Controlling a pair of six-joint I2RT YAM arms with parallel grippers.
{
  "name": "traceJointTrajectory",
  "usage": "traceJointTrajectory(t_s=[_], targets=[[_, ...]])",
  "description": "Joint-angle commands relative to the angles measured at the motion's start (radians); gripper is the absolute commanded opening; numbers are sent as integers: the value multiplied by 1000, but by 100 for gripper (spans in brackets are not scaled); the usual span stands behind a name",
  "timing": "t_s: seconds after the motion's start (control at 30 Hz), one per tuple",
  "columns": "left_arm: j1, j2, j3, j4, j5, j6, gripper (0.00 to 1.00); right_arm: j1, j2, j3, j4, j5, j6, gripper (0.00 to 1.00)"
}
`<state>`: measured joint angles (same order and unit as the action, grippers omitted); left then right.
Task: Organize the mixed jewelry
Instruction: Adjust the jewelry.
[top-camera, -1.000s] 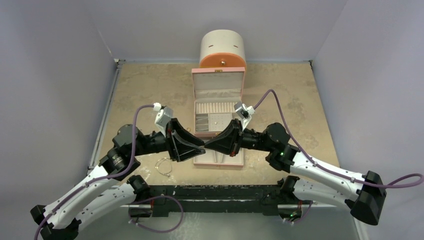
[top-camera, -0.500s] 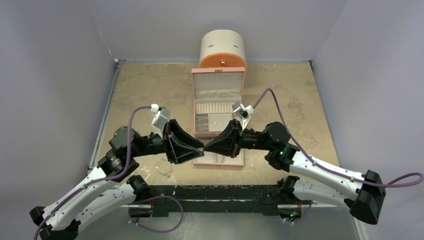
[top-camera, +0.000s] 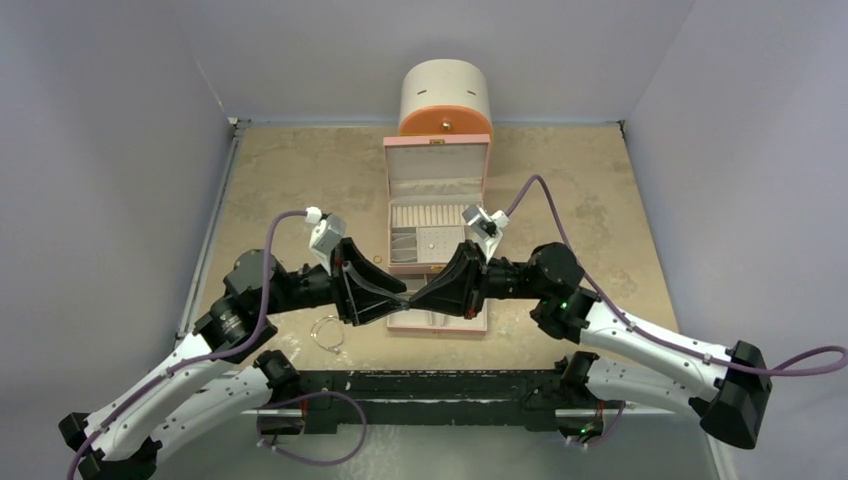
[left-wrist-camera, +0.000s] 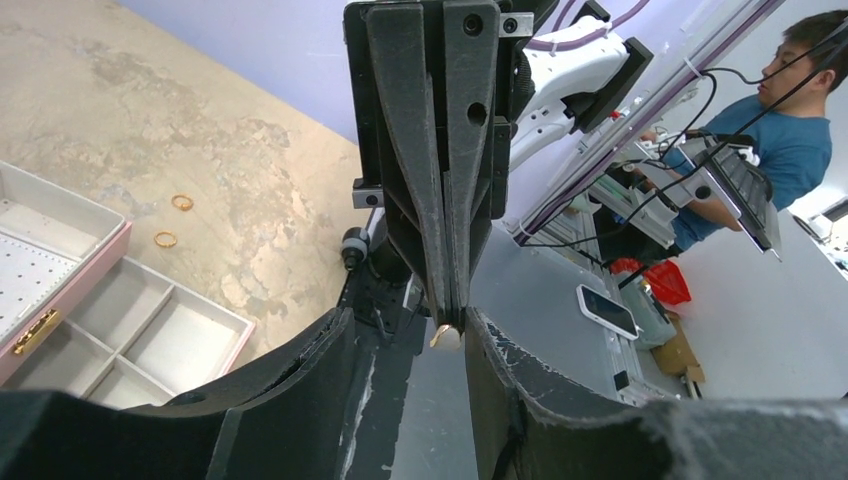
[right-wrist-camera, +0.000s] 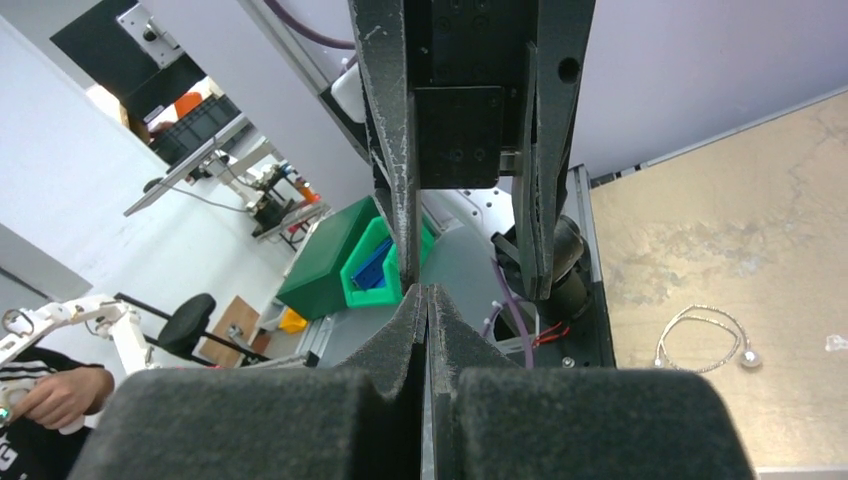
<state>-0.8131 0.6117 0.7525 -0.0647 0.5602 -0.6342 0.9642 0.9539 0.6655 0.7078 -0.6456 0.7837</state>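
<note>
Over the pink jewelry box's (top-camera: 437, 165) front edge the two grippers meet tip to tip. My right gripper (left-wrist-camera: 447, 318) is shut, and a tiny pale gold piece (left-wrist-camera: 445, 338) of the mixed jewelry pokes out of its tips. My left gripper (left-wrist-camera: 408, 320) is open, its fingers standing either side of those tips without pinching the piece. A thin silvery wire bangle (top-camera: 327, 332) lies on the table left of the box and also shows in the right wrist view as the bangle (right-wrist-camera: 705, 335). Two small gold rings (left-wrist-camera: 181, 202) lie on the table beside the box.
A round cream-and-orange drawer cabinet (top-camera: 445, 97) stands behind the box. The box's open tray compartments (left-wrist-camera: 130, 330) are at the lower left of the left wrist view. A small coppery ring (top-camera: 377, 260) lies by the box's left side. Walls close in the table on three sides.
The gripper tips have stayed together. The right arm has moved a little up and toward the front, and the left wrist swung slightly left and back. The left jaws have barely widened.
</note>
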Motion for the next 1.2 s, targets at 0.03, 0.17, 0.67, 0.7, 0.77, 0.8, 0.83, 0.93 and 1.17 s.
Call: traceJointTrajectory(t_s=[0.03,0.17,0.67,0.7,0.77,0.8,0.83,0.93,1.17], targets=[[-3,3,40,28,29,1,44,5,-55,71,-37,71,-45,0],[-4,4,23,97,67,-40,43,5,-63,68,-41,108,-57,0],[-3,1,4,124,54,-55,42,5,-18,49,87,65,13,0],[-3,3,5,126,53,-55,42,5,-12,46,102,60,22,0],[-4,5,3,134,55,-58,42,5,-8,43,112,62,30,0],[-4,6,3,138,56,-60,42,5,-8,40,113,64,30,0],[-4,6,3,141,55,-61,42,5,-7,39,115,66,31,0],[-4,6,4,151,61,-67,42,5,-6,36,114,68,32,0],[-4,11,1,172,81,-84,33,5,-12,25,102,80,26,0]])
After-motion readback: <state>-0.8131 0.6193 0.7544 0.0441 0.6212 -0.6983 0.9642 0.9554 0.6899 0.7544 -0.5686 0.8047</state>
